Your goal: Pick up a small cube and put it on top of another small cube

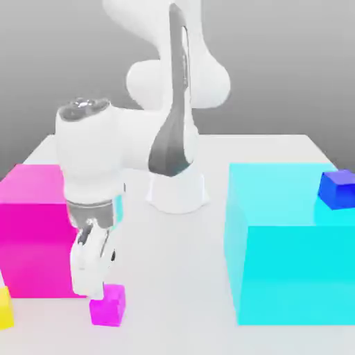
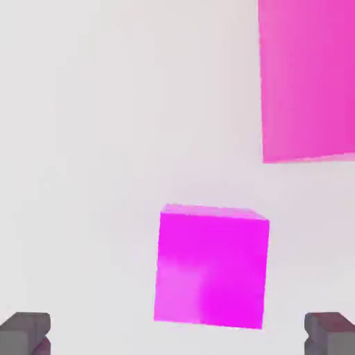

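Note:
The small cube (image 1: 107,305), bright magenta, rests on the white table near the front in the exterior view. In the hand view the small cube (image 2: 211,267) lies between and a little ahead of my two dark fingertips (image 2: 24,333), which stand wide apart. My gripper (image 1: 89,286) hangs open just above the table, close beside the cube on the exterior view's left, and holds nothing. A small blue cube (image 1: 338,188) sits on top of the big cyan block. A small yellow cube (image 1: 5,308) is cut off at the exterior view's left edge.
A large magenta block (image 1: 31,229) stands right behind my gripper, on the exterior view's left; its face also shows in the hand view (image 2: 308,76). A large cyan block (image 1: 291,243) fills the right side. The arm's white base (image 1: 177,191) stands at the middle back.

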{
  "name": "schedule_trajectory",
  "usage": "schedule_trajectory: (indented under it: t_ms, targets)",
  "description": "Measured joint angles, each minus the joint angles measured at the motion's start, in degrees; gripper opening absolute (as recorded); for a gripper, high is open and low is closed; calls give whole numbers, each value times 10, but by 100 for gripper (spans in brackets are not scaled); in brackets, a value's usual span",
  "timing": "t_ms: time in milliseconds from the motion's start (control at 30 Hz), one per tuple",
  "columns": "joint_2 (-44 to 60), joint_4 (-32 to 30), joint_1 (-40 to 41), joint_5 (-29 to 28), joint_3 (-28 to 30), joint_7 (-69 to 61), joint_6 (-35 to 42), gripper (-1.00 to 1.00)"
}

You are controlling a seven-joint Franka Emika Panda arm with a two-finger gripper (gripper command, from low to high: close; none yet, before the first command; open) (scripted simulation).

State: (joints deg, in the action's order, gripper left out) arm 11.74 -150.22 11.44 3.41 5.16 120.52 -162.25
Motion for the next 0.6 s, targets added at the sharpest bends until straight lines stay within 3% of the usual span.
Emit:
schedule_trajectory:
  t_ms: [100,133,367,600]
  targets:
    - [60,10,10,13,-13,-6,-48,0]
    - [78,13,15,17,-18,-8,-62,-100]
    - [81,13,16,18,-20,-9,-66,-100]
    - [-37,5,7,-8,-1,-8,25,-100]
